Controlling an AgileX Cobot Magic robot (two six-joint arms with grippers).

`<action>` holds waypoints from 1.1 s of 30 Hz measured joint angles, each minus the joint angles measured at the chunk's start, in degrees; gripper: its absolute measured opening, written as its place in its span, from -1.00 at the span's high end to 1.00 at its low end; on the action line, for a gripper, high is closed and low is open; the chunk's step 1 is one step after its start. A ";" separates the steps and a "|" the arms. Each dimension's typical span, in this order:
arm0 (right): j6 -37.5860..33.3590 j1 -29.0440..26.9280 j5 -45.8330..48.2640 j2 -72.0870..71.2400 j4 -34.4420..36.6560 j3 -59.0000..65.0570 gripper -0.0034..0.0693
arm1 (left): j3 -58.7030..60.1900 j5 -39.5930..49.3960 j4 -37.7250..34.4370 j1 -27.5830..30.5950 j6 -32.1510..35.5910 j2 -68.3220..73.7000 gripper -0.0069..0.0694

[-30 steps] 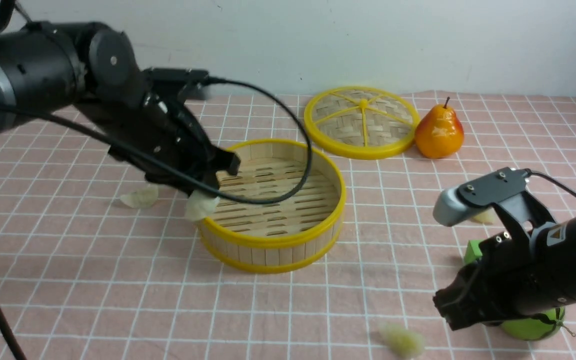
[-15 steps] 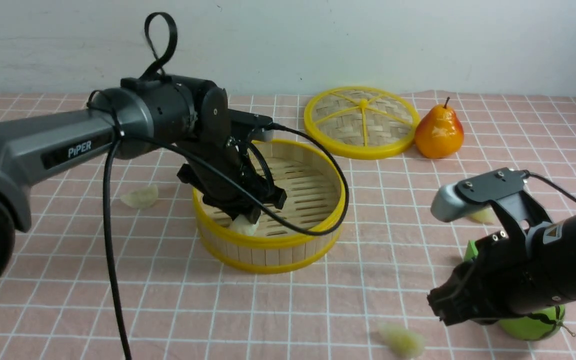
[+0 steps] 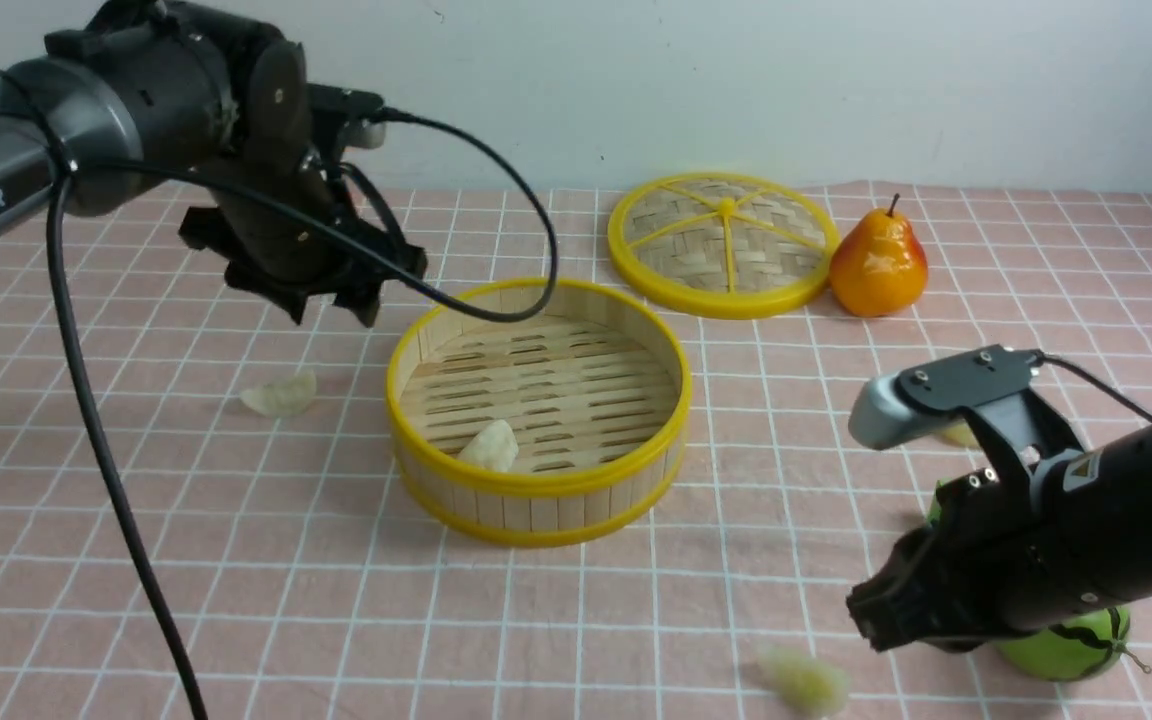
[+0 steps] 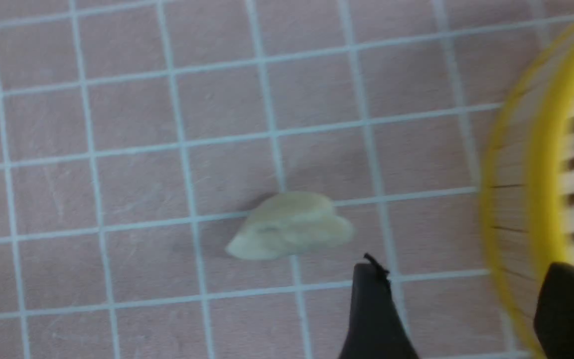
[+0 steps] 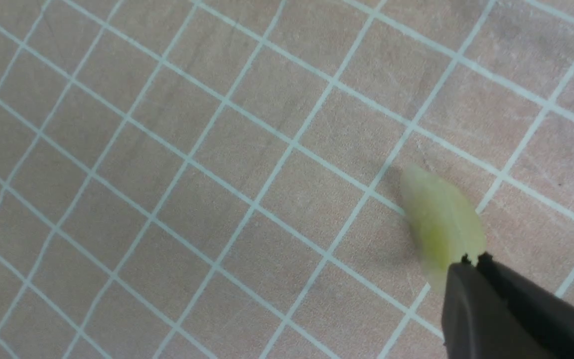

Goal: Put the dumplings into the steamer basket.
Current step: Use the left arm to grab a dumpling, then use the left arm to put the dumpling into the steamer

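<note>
STEAMER HALF-LOADED: One dumpling (image 3: pixel 489 447) lies on the slatted floor of the steamer basket (image 3: pixel 536 482), close to its near wall. The left fingers (image 4: pixel 374 314) hang wide and empty above the bench (image 3: pixel 236 600), just left of the rim. The likely next pick is the pale dumpling (image 3: pixel 279 395) on the bench to the basket's left. In the left wrist view it sits to one side of the gap between the fingers. The arm should therefore centre over it before lowering, straddle the crescent across its narrow width, keep the inner finger clear of the basket wall, and close gently on the soft-looking piece. The right fingers (image 5: pixel 491 309), pressed together and holding nothing, hover by a greenish dumpling (image 3: pixel 806 682) near the front edge. A fourth dumpling (image 3: pixel 956 437) peeks from behind the right arm.
</note>
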 joint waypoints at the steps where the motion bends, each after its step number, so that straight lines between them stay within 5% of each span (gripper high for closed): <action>1: 0.00 0.00 0.00 0.14 0.07 0.00 0.89 | 0.00 -0.07 0.02 0.38 0.00 0.29 -0.28; 14: 0.00 0.00 0.47 6.81 2.99 -0.02 0.85 | 0.09 -9.81 7.48 2.80 -0.52 10.96 -0.26; 22: 0.00 0.00 0.70 6.87 3.57 -0.07 0.83 | -0.19 -8.40 7.89 2.80 -4.43 11.63 0.04; 26: 0.00 0.00 0.70 6.87 3.76 -0.07 0.82 | -1.28 -4.61 7.85 2.80 -7.52 11.51 0.04; 30: 0.00 0.00 0.64 6.87 3.76 -0.07 0.80 | -3.93 0.93 3.90 2.80 -7.25 10.32 0.05; 33: 0.00 0.00 0.09 6.87 3.76 -0.07 0.79 | -8.90 4.27 -6.64 2.74 -3.98 7.23 0.06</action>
